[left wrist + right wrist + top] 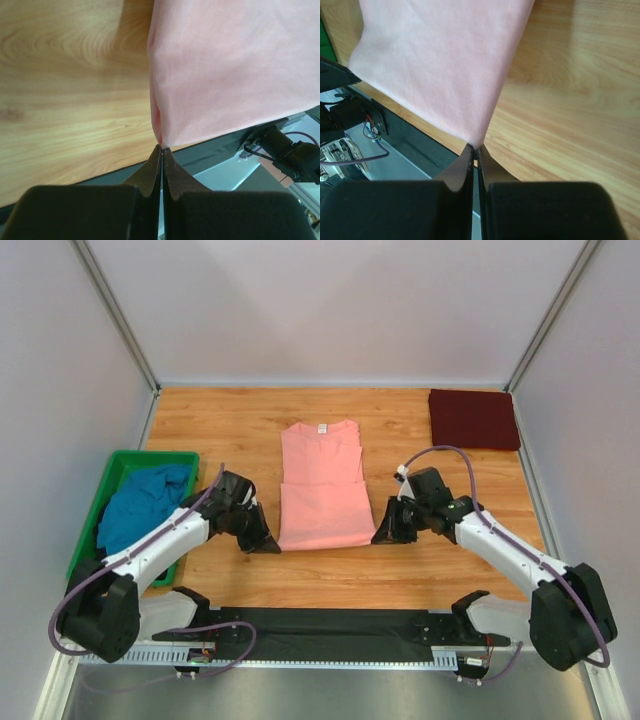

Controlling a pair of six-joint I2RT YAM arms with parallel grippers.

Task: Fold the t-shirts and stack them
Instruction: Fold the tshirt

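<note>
The salmon-pink t-shirt lies in the middle of the wooden table, sleeves folded in, white neck label at the far end. My left gripper is shut on its near left corner. My right gripper is shut on its near right corner. Both corners are lifted clear of the table. The dark maroon t-shirt lies folded at the far right. The teal-blue t-shirt lies crumpled in the green bin at the left.
The black base rail runs along the table's near edge, with bare table between it and both grippers. Grey walls enclose the table on the left, right and far sides.
</note>
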